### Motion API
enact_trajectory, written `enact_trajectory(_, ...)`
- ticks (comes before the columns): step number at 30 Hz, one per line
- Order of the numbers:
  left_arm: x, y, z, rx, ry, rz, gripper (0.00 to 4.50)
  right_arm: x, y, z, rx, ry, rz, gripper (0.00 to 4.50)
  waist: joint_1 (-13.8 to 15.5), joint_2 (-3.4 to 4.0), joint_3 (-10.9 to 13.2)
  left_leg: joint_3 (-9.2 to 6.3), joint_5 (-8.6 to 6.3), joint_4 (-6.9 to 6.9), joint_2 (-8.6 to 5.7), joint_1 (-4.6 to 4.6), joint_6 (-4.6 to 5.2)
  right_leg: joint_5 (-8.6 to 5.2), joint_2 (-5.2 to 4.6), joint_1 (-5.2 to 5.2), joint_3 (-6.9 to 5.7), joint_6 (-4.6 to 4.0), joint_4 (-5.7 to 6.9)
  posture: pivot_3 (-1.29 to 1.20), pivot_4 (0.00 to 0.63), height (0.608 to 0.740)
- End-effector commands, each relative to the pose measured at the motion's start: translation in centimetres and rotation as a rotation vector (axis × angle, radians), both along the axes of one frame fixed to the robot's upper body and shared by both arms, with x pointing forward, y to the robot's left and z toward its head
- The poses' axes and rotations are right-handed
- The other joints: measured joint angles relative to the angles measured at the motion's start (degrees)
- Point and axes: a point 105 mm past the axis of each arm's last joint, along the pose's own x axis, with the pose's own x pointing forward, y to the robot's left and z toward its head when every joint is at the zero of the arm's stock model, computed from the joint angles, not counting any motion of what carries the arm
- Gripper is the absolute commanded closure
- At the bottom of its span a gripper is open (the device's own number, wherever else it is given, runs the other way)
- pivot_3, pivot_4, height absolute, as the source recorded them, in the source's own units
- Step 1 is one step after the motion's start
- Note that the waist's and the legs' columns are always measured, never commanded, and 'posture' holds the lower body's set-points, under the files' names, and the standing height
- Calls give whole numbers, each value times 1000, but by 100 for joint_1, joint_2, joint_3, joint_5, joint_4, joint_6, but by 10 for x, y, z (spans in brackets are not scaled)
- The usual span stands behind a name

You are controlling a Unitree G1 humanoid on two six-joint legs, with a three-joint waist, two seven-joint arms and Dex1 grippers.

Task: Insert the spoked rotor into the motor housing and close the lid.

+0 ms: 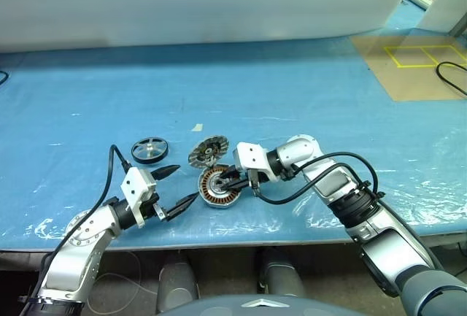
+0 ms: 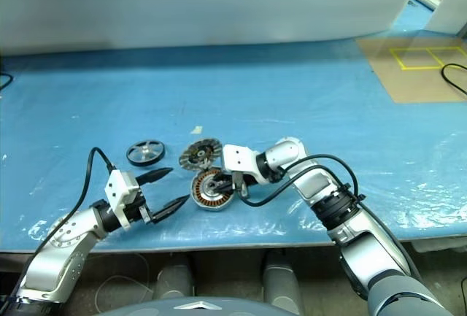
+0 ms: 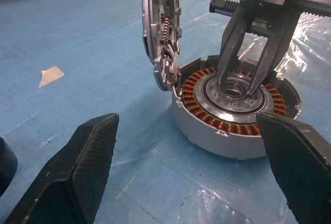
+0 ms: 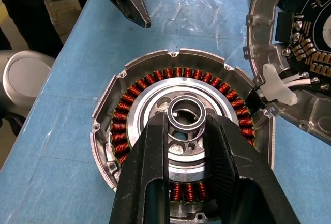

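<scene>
Motor housing [image 4: 181,131] flat on the blue table [image 1: 292,97] near its front edge, hinged lid [image 3: 161,30] standing open beside it, right gripper [image 4: 187,123] narrowly parted, fingertips straddling the central hub ring, left gripper [image 1: 175,185] wide open, empty, just beside, black wheel [image 1: 149,149] nearby.

A big table [image 1: 219,90] was covered with a bright blue sheet [image 1: 87,112]. Thin clear plastic lay over the sheet and shone in the light near the front edge. Behind the table stood a plain white wall [image 1: 204,2]. Far off on the right side lay a flat brown board [image 1: 412,64] with yellow tape lines [image 1: 425,55] making boxes on it. A black cable [image 1: 451,76] curled beside the board.
</scene>
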Motion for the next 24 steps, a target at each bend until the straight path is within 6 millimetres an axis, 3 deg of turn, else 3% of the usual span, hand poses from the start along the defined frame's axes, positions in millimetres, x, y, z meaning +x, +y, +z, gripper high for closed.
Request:
enact_trajectory(1,0,-3,10,1,-38,-15,0,2,-2,4,0,-30,5,3843,0,0,0,0,0,1,0,1,0,0,0,0,0,0,1,0,150,740)
enact_trajectory(24,2,-2,8,7,-37,-22,0,2,-5,0,-19,-18,8,3843,1,0,-1,0,0,1,0,7,1,0,0,6,0,0,2,0,150,740)
